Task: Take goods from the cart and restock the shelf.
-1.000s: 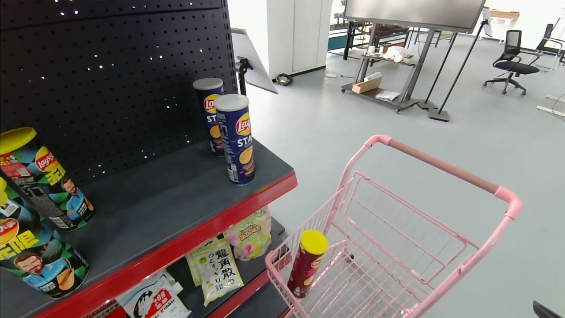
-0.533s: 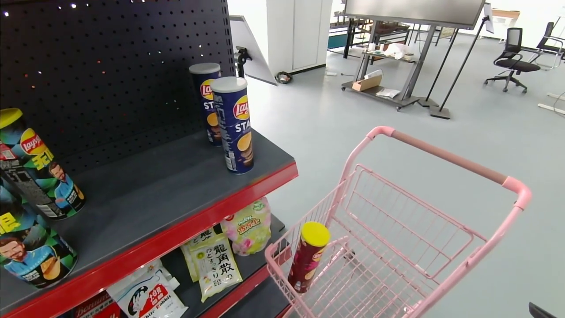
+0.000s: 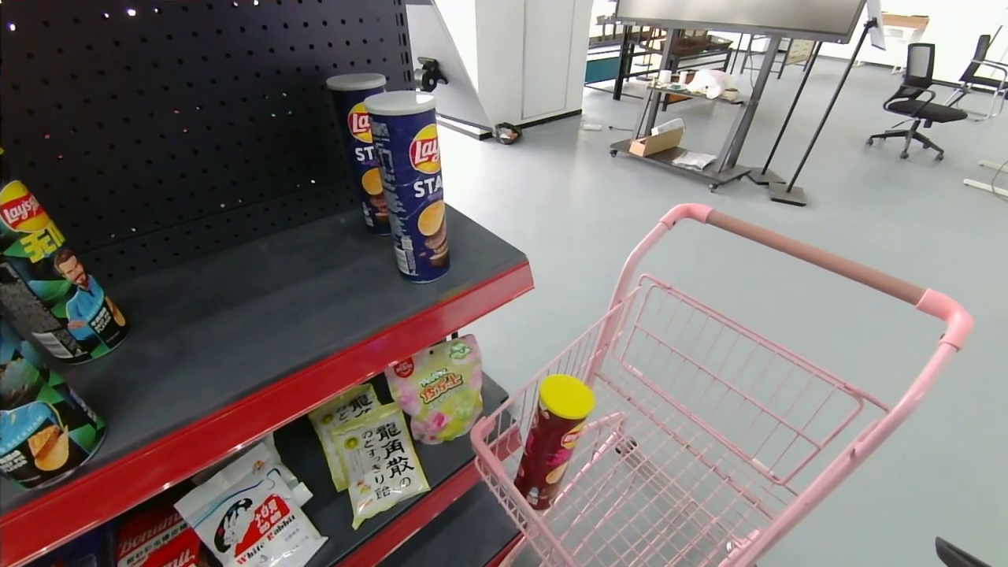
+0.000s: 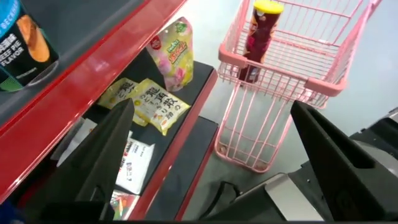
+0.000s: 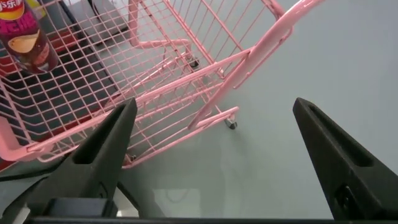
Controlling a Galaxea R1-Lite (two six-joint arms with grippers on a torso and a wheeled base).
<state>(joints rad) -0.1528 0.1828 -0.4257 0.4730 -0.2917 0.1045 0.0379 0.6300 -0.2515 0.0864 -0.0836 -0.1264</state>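
Student: Canister of crisps [image 3: 551, 441], maroon with a yellow lid: where is it, and which step is this?
Instructor: It stands in the pink cart [image 3: 795, 256], in the corner nearest the shelf [image 3: 260, 315]. Judged: pick not yet begun. Left gripper [image 4: 211, 109] and right gripper [image 5: 216, 102] both gape wide, holding nothing, well apart from it.
Student: Next move?
Instructor: Probably a descent past the wire rim, fingers closing on the tube below its lid.
Student: Surroundings?
Instructor: Blue canisters [image 3: 409, 189] at the shelf's end, green canisters [image 3: 63, 276] opposite; the board between is the likely placing spot. Snack bags [image 3: 378, 465] lie on the tier below. The cart's wire walls crowd the grasp.
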